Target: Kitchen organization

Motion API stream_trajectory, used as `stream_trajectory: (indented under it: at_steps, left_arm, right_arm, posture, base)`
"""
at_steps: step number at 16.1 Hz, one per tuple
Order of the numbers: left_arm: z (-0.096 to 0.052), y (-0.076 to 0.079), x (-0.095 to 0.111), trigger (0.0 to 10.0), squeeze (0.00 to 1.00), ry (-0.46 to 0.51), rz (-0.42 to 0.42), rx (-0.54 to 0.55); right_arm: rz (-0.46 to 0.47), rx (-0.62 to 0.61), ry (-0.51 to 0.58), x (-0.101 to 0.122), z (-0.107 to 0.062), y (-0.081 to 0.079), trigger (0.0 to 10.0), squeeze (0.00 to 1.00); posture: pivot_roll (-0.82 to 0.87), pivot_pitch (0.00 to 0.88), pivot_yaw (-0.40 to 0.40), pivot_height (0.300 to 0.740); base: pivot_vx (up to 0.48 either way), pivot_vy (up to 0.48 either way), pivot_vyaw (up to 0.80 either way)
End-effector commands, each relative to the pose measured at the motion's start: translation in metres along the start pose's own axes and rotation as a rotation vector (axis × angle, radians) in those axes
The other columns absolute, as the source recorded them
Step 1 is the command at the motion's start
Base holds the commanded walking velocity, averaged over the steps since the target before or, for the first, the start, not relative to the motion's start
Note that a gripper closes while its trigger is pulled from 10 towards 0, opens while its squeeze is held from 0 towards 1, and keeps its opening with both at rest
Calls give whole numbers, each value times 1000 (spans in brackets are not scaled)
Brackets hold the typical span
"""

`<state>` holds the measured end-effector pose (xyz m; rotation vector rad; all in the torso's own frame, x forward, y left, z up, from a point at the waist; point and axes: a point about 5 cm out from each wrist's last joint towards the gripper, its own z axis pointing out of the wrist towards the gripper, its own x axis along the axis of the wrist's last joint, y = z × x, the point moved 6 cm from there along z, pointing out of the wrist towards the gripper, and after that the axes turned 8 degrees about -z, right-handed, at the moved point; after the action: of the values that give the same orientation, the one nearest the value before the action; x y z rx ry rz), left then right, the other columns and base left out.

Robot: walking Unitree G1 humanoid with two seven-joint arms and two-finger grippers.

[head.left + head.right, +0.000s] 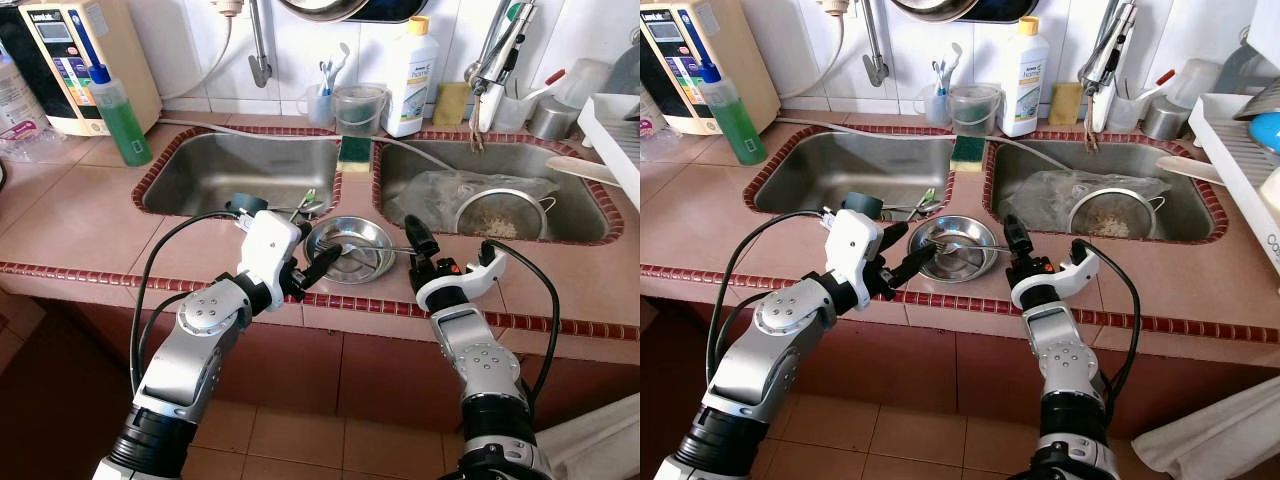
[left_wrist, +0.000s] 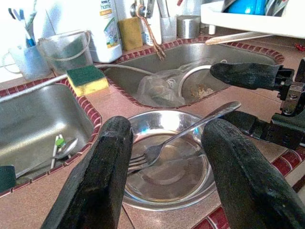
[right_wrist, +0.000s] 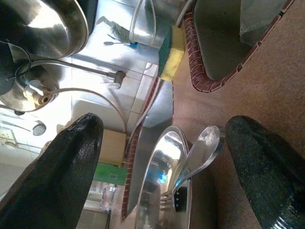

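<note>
A shallow steel bowl (image 1: 352,268) sits on the pink counter strip between the two sinks, near the front edge. A fork (image 1: 372,248) lies in it, its handle sticking out over the right rim. My left gripper (image 1: 908,250) is open at the bowl's left rim; in the left wrist view its fingers (image 2: 102,176) frame the bowl (image 2: 167,186) and the fork (image 2: 183,134). My right gripper (image 1: 418,252) is open at the bowl's right side. In the right wrist view the end of the fork handle (image 3: 202,149) lies between its spread fingers without touching them.
The left sink (image 1: 200,170) holds a spoon (image 1: 302,205). The right sink (image 1: 560,180) holds a strainer (image 1: 500,213) and a plastic bag (image 1: 440,185). A sponge (image 1: 352,153) lies on the divider. A green bottle (image 1: 120,115), a soap bottle (image 1: 410,80) and a dish rack (image 1: 620,130) line the back.
</note>
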<state>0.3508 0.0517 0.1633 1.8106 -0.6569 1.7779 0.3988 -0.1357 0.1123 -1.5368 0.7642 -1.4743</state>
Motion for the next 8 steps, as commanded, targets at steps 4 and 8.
stream_trajectory:
  at_steps: [4, 8]
  left_arm:
    - [-1, -1, 4, 10000, 0, 7, 5, 9]
    - [-1, -1, 4, 10000, 0, 7, 4, 7]
  right_arm:
    - [-8, 50, 3, 1, 1, -11, 0, 0]
    - [-140, 80, -31, -4, 0, -16, 0, 0]
  posture:
    - [-161, 45, 40, 736]
    - [-165, 46, 42, 736]
  base:
    - [0, 0, 0]
    - [0, 0, 0]
